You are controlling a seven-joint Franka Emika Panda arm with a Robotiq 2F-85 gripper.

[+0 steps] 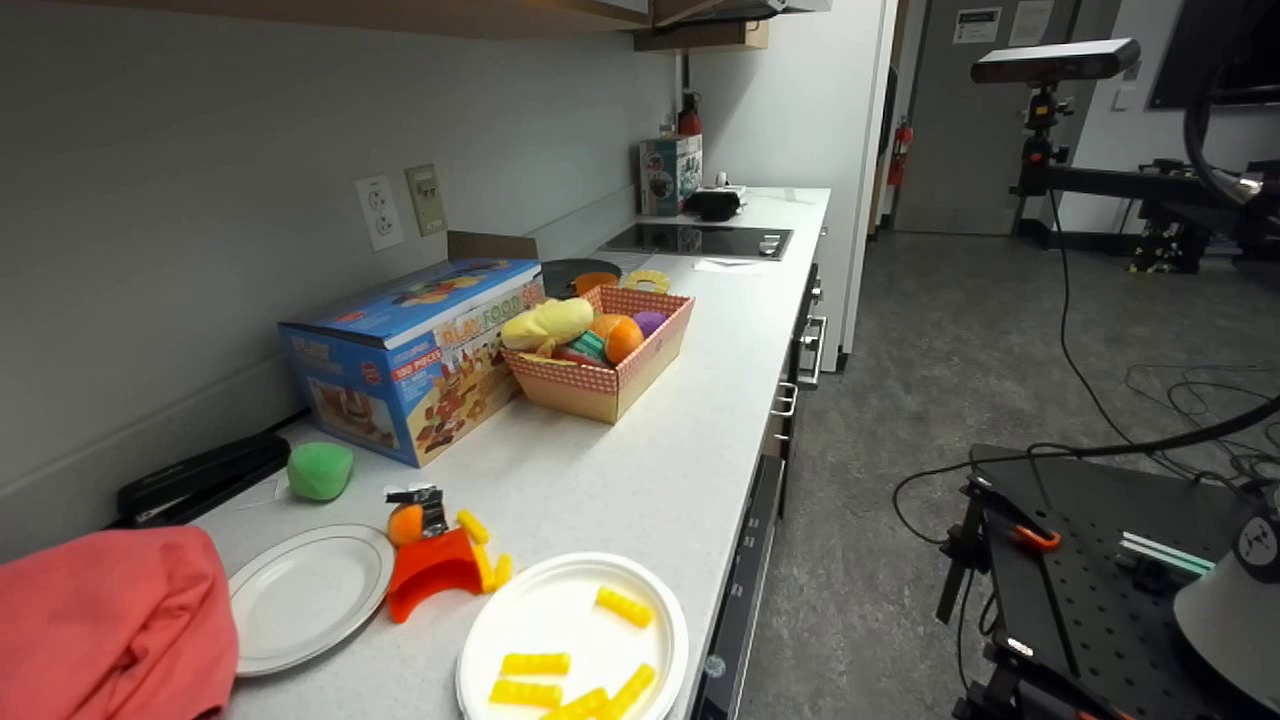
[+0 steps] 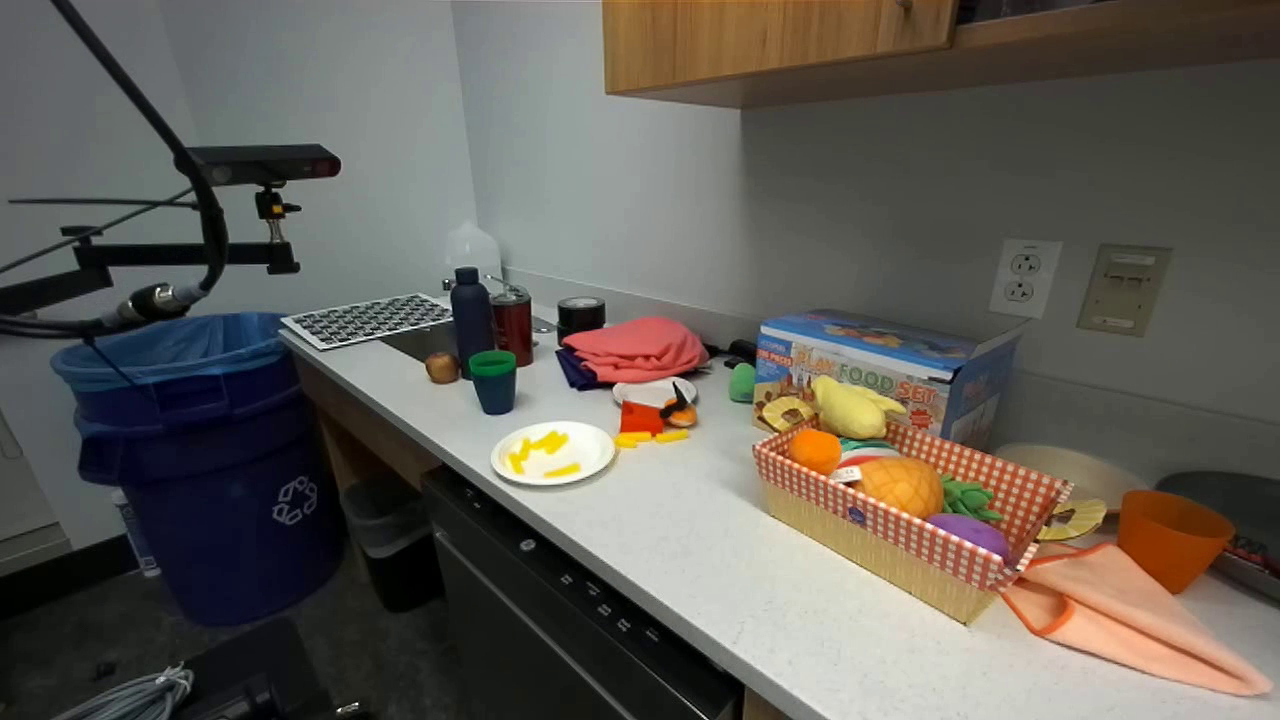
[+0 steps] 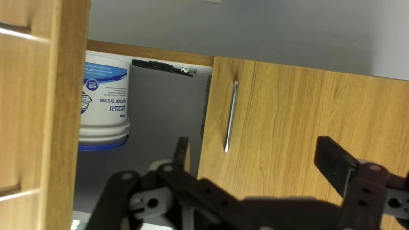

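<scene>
My gripper (image 3: 254,140) has its jaws spread wide, nothing gripped, and here's the metal handle (image 3: 231,115) ahead, framed off-centre between them, its long axis crosswise to my opening! It's on the cupboard door (image 3: 287,121), near the lower corner beside an open compartment (image 3: 159,105), and inside that, a white tub (image 3: 105,95), lettering inverted in my wrist view. Farther out, in both exterior views, the table (image 2: 680,560): a plate (image 2: 595,450) of yellow sticks (image 2: 563,470) by the front edge, a checked basket (image 2: 860,545) of toy fruit (image 2: 900,485) beside the blue box (image 2: 870,362).
</scene>
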